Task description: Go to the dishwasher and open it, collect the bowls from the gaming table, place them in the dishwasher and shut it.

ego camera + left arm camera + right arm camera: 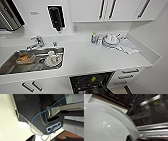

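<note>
Under white counter (82, 58), open dishwasher (91, 83); bowl (105, 125) close against right pincer.

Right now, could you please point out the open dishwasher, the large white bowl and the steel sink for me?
Open dark dishwasher (91, 83): head view, on its dark inside under the counter.
Large white bowl (105, 125): right wrist view, on its smooth inner surface.
Stainless steel sink (8, 67): head view, on its bare basin floor.

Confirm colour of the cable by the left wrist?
Blue; the cable loops across the dark robot body, clearest in the left wrist view.
</note>
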`<state>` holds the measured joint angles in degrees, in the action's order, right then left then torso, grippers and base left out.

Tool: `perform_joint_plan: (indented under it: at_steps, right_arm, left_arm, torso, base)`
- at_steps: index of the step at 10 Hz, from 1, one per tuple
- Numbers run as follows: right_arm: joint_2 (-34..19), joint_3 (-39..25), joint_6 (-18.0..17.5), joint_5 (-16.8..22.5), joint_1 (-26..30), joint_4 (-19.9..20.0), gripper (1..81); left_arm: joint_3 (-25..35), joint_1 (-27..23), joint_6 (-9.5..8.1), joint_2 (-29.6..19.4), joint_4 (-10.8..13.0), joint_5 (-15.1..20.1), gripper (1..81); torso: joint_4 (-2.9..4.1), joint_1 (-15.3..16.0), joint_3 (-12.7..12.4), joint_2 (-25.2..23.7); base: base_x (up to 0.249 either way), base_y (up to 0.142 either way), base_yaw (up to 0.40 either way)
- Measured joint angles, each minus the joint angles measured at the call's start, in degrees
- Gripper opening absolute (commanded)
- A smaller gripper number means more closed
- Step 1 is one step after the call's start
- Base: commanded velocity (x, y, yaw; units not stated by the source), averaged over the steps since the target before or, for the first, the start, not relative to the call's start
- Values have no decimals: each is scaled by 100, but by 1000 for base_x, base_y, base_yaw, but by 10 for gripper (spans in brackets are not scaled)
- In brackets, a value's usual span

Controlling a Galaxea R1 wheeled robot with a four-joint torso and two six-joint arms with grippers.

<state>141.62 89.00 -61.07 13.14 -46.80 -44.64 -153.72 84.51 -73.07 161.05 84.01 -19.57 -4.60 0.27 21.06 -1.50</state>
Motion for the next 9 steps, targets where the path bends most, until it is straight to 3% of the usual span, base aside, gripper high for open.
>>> perform_joint_plan:
  at_steps: [3, 5, 8, 9]
  right_arm:
    - [750, 800, -6, 199, 196, 49, 10]
    - [1274, 1251, -6, 223, 332, 90, 10]
    - [1495, 1581, -6, 256, 700, 330, 10]
    - [1502, 1642, -77, 243, 807, 468, 811]
  left_arm:
    - [-276, 574, 6, 404, -168, -251, 811]
    - [-286, 571, 9, 446, -236, -291, 811]
    - [-312, 522, 9, 436, -269, -291, 811]
    - [-312, 529, 9, 436, -269, -291, 811]
  torso:
    - [0, 0, 0, 0]
    - [0, 0, 2, 0]
    - [0, 0, 2, 0]
    - [-2, 0, 2, 0]
  base:
    - [0, 0, 0]
    - [0, 0, 0]
    - [0, 0, 0]
    - [0, 0, 0]
